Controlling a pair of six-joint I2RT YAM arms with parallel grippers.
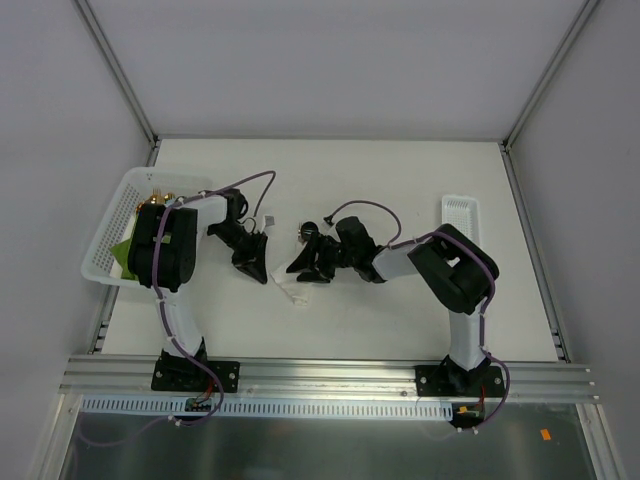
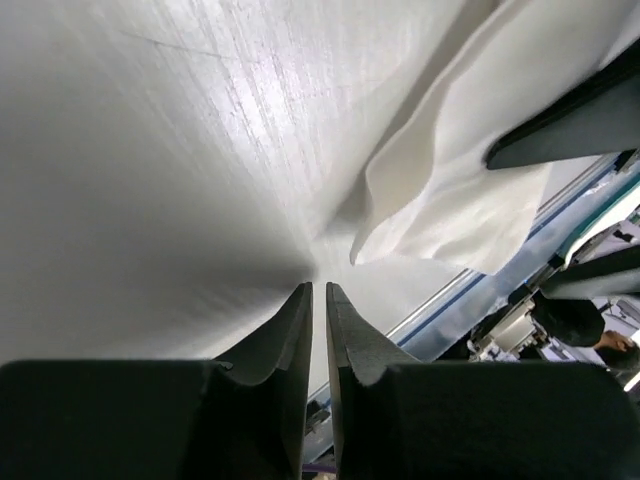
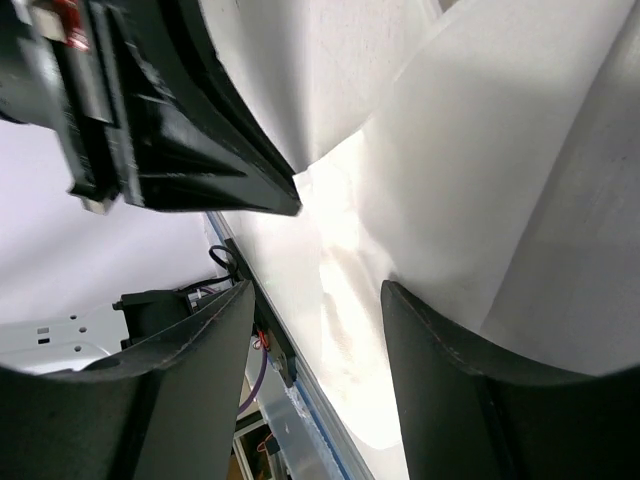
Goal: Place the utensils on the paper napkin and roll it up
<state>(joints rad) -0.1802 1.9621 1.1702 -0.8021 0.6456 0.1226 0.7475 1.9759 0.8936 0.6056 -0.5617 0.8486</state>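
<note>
The paper napkin (image 1: 292,292) lies crumpled on the white table, just in front of both grippers. In the left wrist view a lifted fold of the napkin (image 2: 450,180) rises to the right of my left gripper (image 2: 319,290). Its jaws stand almost together at the table surface, and nothing shows between them. My right gripper (image 3: 318,290) is open, with bright crumpled napkin (image 3: 350,290) in the gap between its fingers and a raised sheet beyond. From above, the left gripper (image 1: 255,266) and the right gripper (image 1: 305,268) point at each other, a short way apart. Gold-coloured utensils show in the basket.
A white mesh basket (image 1: 105,235) at the table's left edge holds gold-coloured cutlery (image 1: 155,197) and green cloth (image 1: 124,252). A narrow white tray (image 1: 460,210) stands at the right. A small grey part is fixed to the left gripper.
</note>
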